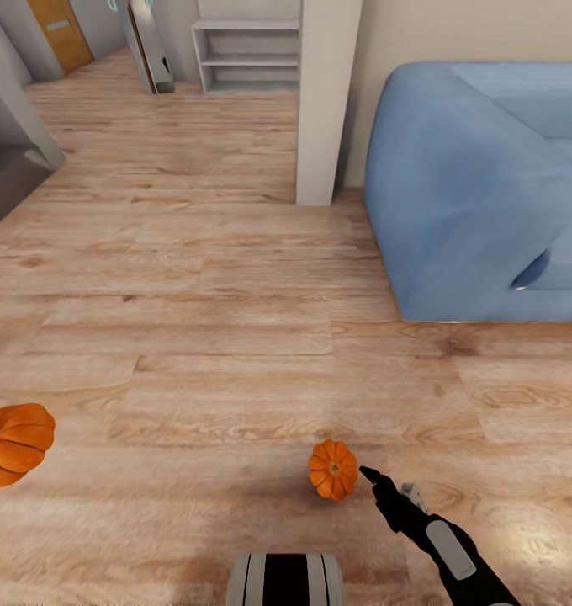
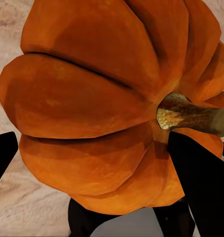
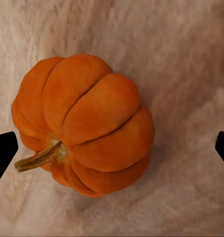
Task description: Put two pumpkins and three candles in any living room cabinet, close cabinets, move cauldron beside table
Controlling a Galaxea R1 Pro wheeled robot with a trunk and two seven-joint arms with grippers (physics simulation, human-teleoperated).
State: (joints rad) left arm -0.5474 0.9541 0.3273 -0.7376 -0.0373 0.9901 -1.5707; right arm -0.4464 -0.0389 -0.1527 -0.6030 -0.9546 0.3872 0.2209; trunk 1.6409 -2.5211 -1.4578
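One orange ribbed pumpkin point(image 1: 13, 443) hangs above the floor at the far left of the head view. In the left wrist view this pumpkin point(image 2: 102, 98) sits pressed between the black fingers point(image 2: 203, 192) of my left gripper point(image 2: 102, 168), which is shut on it. A second, smaller-looking pumpkin point(image 1: 333, 469) stands upright on the wood floor. My right gripper point(image 1: 387, 481) is just to its right and open. In the right wrist view that pumpkin point(image 3: 87, 123) lies between the wide-spread fingertips point(image 3: 3, 150) without touching them. The candles, cabinet, cauldron and table are out of view.
A blue sofa point(image 1: 479, 185) stands at the right. A white pillar point(image 1: 324, 101) rises beside it, and a white shelf unit point(image 1: 248, 50) stands against the far wall. My base point(image 1: 286, 581) shows at the bottom. Open wood floor point(image 1: 193, 278) stretches ahead.
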